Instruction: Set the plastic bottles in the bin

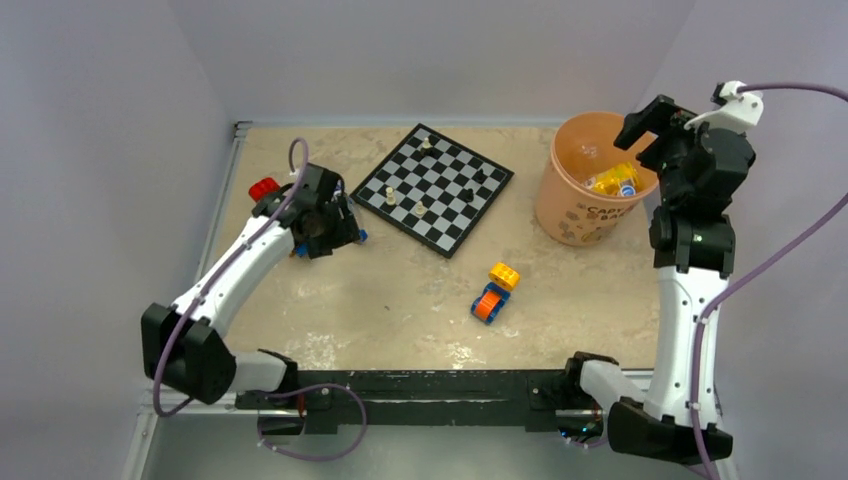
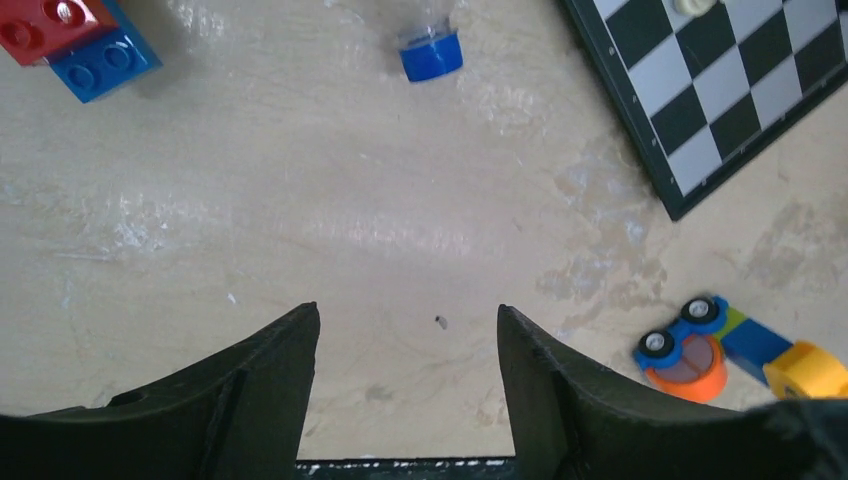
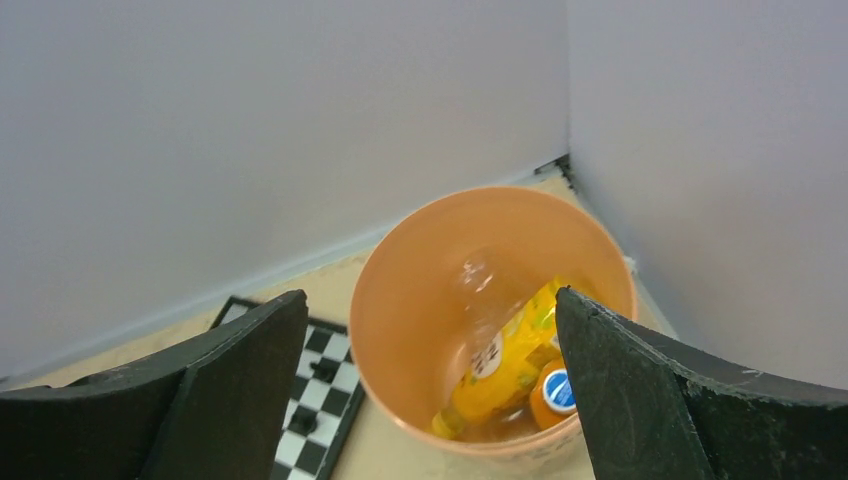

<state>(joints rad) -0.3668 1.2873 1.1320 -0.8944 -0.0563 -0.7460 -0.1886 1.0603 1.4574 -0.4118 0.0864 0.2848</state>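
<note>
- Orange bin (image 3: 400, 300) sits below and just ahead of the right gripper (image 3: 425, 300), its open mouth framed between the two fingers (image 3: 230, 390).
- Those right fingers stand wide apart and hold nothing.
- Inside the bin, toward the right-hand finger, a yellow bottle (image 3: 505, 365) leans against the wall.
- Beyond the yellow one, further from the fingertips, a clear bottle (image 3: 480, 275) rests against the inner wall; it is faint and hard to make out.
- Touching the yellow bottle, closest to the right-hand finger, is an orange bottle (image 3: 555, 392) with a blue-and-white patch; the finger hides most of it.
- Over the bare table (image 2: 300, 200), the left gripper (image 2: 405, 315) hovers with its fingers (image 2: 250, 400) spread and nothing between them.
- Well ahead of the left fingertips, roughly in line with the gap, a blue-capped bottle (image 2: 430, 50) lies on the table with its cap pointing back at the fingers. The top edge of the view cuts off most of its clear body.
- Ahead and far out past the left-hand finger sit red and blue blocks (image 2: 70, 40).
- Ahead and out past the right-hand finger lies a chessboard (image 2: 720, 90).
- Near the outer side of that same finger rests a toy car (image 2: 700, 350).
</note>
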